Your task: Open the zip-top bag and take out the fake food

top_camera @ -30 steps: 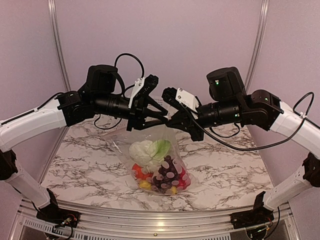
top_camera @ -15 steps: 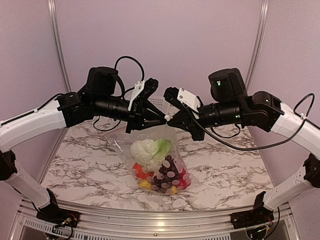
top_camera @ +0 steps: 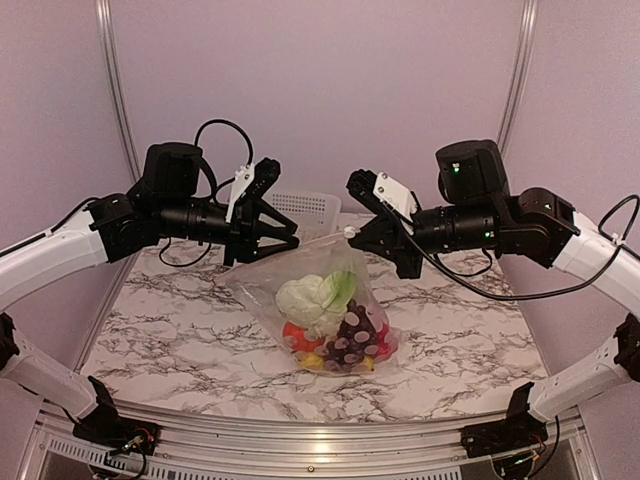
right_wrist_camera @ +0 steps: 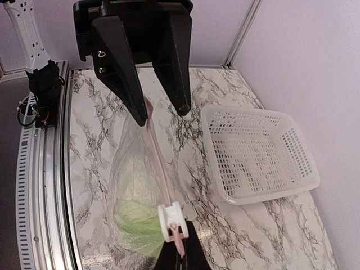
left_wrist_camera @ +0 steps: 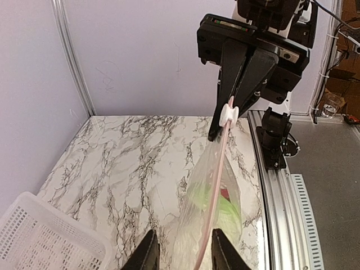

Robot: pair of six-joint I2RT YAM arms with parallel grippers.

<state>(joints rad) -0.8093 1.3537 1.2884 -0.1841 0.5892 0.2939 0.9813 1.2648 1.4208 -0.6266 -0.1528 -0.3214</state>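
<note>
**Hands part, left hand loosens, bag still looks sealed**

Over the last second the two hands have drawn apart in front of the white basket (top_camera: 310, 208); the left arm has swung away to the left, and the zip-top bag (top_camera: 300, 275) now hangs tilted, with its top slanting up toward the right hand (top_camera: 362, 232); that hand is pinched tight on the bag's top edge just behind the white slider (right_wrist_camera: 170, 219). The left hand (right_wrist_camera: 162, 112) stands partly spread, fingers clearly apart; the pink zip strip (left_wrist_camera: 216, 169) runs between them and lies against one finger, not squeezed.

The fake food (top_camera: 335, 325) is inside the bag, bunched in its low end, which hangs above the tabletop (top_camera: 470, 330) on the near side of the basket; it has slid a little to the right.

The strip reads as one closed line, so the pull probably did not open the mouth; the left hand likely needs a fresh pinch; nothing is out yet.
</note>
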